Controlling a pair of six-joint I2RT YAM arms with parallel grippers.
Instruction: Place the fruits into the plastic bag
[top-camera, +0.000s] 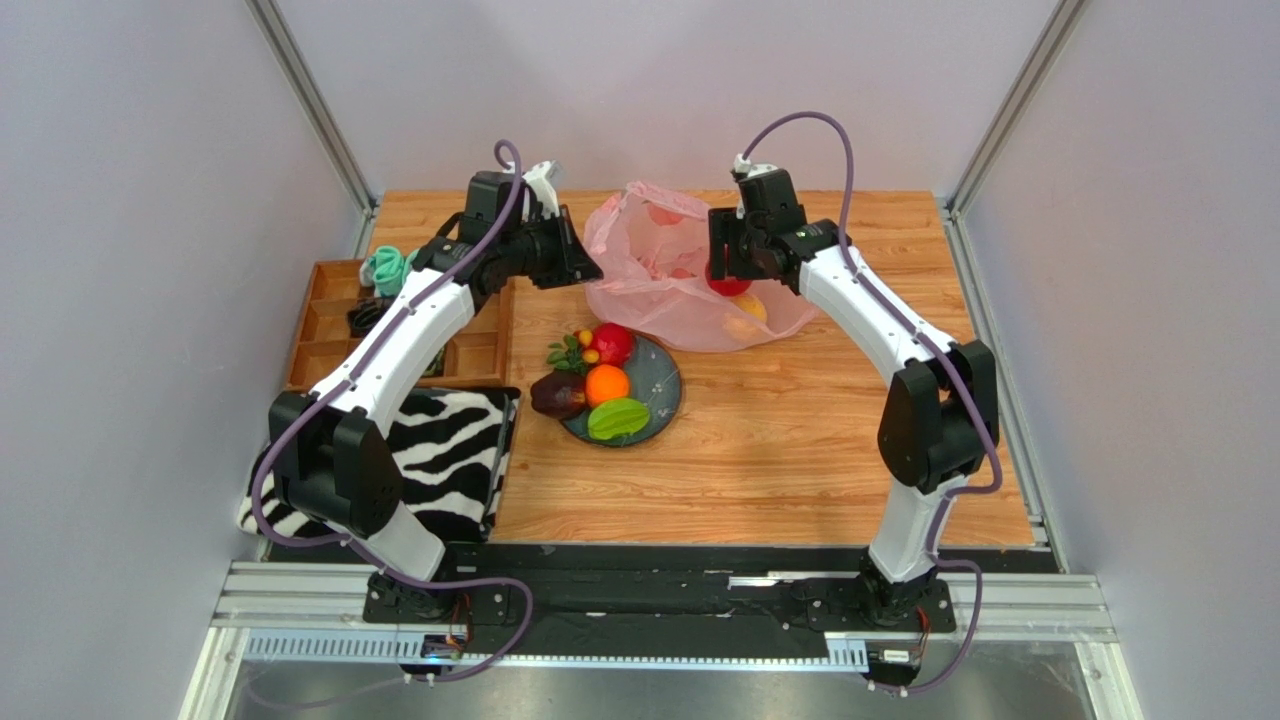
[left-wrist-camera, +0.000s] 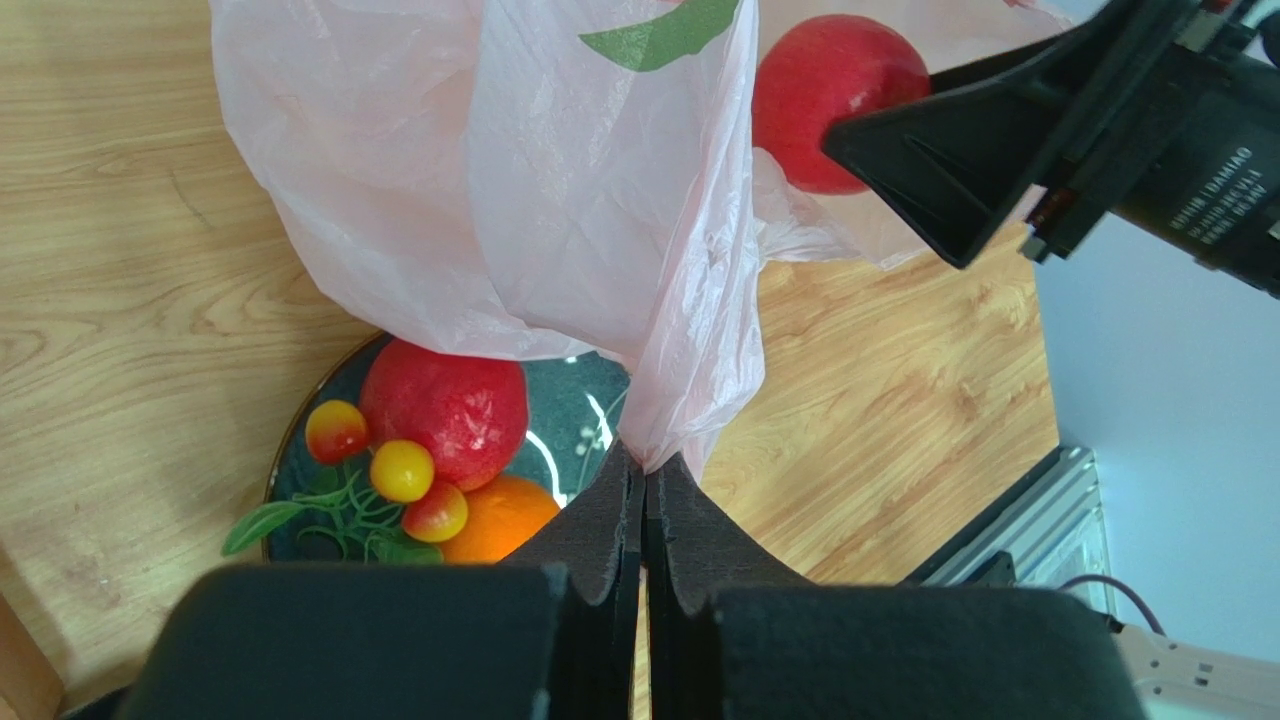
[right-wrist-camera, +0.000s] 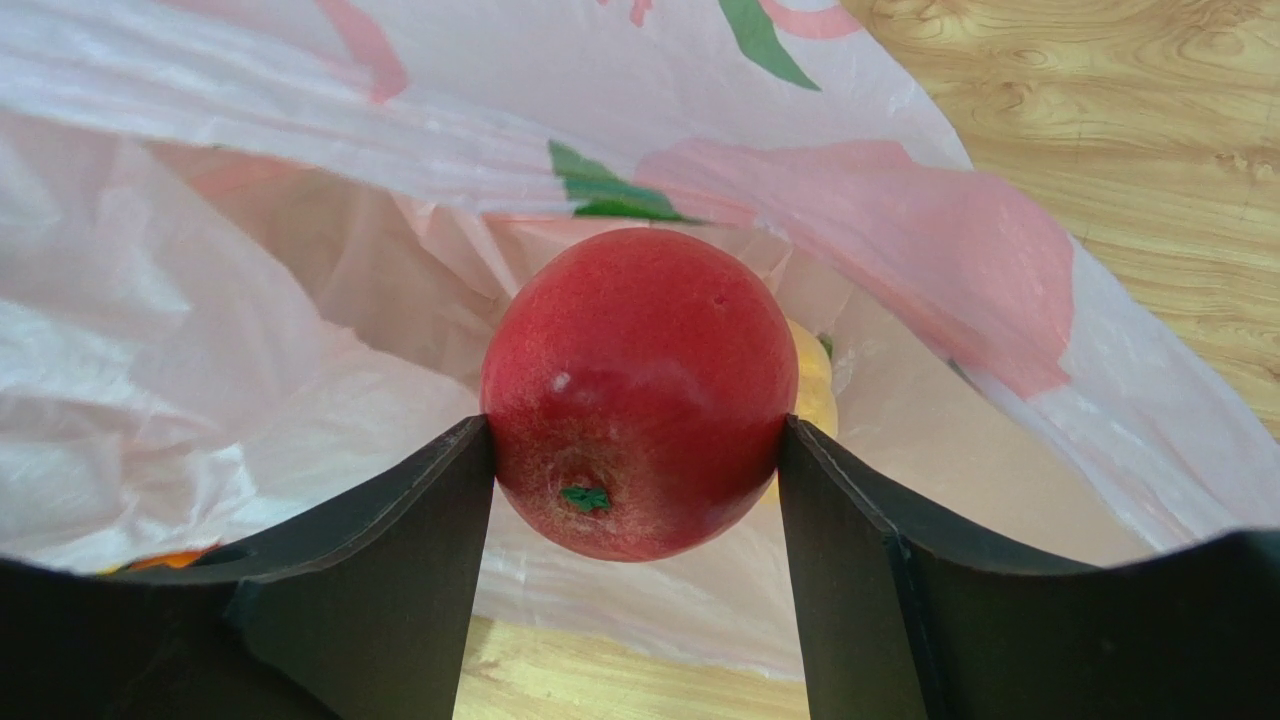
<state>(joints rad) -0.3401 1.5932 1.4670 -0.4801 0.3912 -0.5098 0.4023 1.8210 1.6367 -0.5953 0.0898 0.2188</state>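
The pink plastic bag lies at the back of the table with its mouth lifted. My left gripper is shut on the bag's edge and holds it up. In the bag's mouth my right gripper is shut on a red apple, also seen from above. A yellow-orange peach lies inside, in front of the apple. On the dark plate rest a second red fruit, an orange, a green fruit, a purple fruit and berries.
A wooden compartment tray with a green item stands at the left edge. A zebra-striped cloth lies in front of it, partly under the left arm. Grey walls enclose the table on three sides.
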